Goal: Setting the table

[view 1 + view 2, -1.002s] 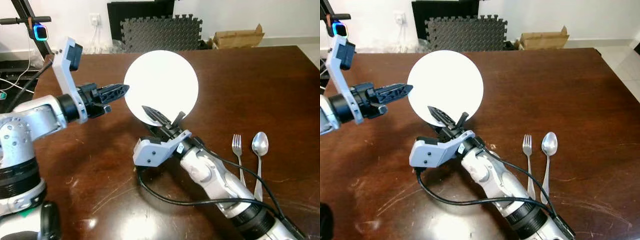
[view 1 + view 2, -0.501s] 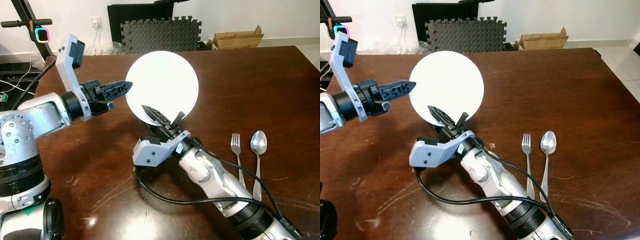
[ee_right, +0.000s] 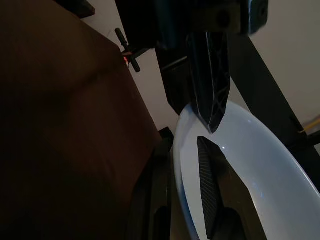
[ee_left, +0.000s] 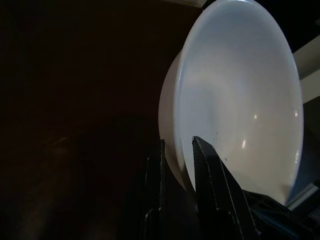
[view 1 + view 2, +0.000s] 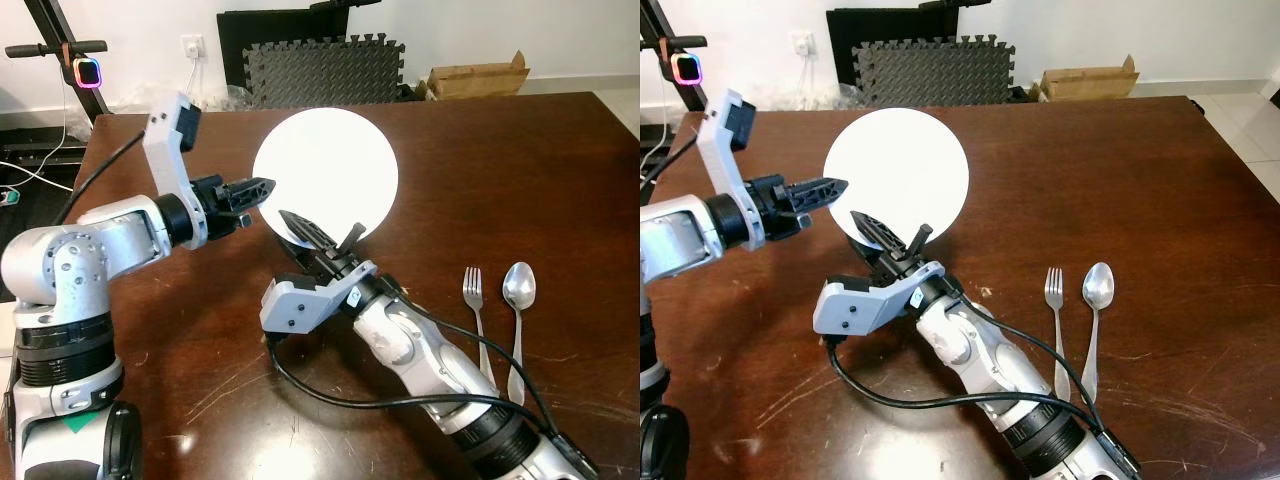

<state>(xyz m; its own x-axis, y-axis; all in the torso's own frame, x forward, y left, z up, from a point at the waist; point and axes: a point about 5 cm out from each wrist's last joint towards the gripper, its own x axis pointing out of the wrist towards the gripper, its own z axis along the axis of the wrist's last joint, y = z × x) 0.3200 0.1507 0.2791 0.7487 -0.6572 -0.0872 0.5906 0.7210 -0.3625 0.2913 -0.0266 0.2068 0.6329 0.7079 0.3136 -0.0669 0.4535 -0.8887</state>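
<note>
A white bowl (image 5: 325, 165) is held tilted above the dark wooden table (image 5: 500, 170). My right gripper (image 5: 322, 225) is shut on its near rim, one finger (image 3: 210, 200) lying on the bowl's inner face (image 3: 260, 165). My left gripper (image 5: 265, 187) reaches in from the left and sits on the bowl's left rim. In the left wrist view its fingers (image 4: 210, 170) straddle the bowl's edge (image 4: 172, 125) closely, one in front and one behind. A fork (image 5: 473, 290) and a spoon (image 5: 519, 285) lie side by side on the table at the right.
The right arm's black cable (image 5: 330, 390) loops over the table near me. Beyond the far edge stand grey foam mats (image 5: 325, 68), a cardboard box (image 5: 478, 75) and a black stand with a lit device (image 5: 90, 72).
My left gripper has moved right from beside the bowl until its fingertips straddle the left rim. The right gripper and the bowl have barely moved.
</note>
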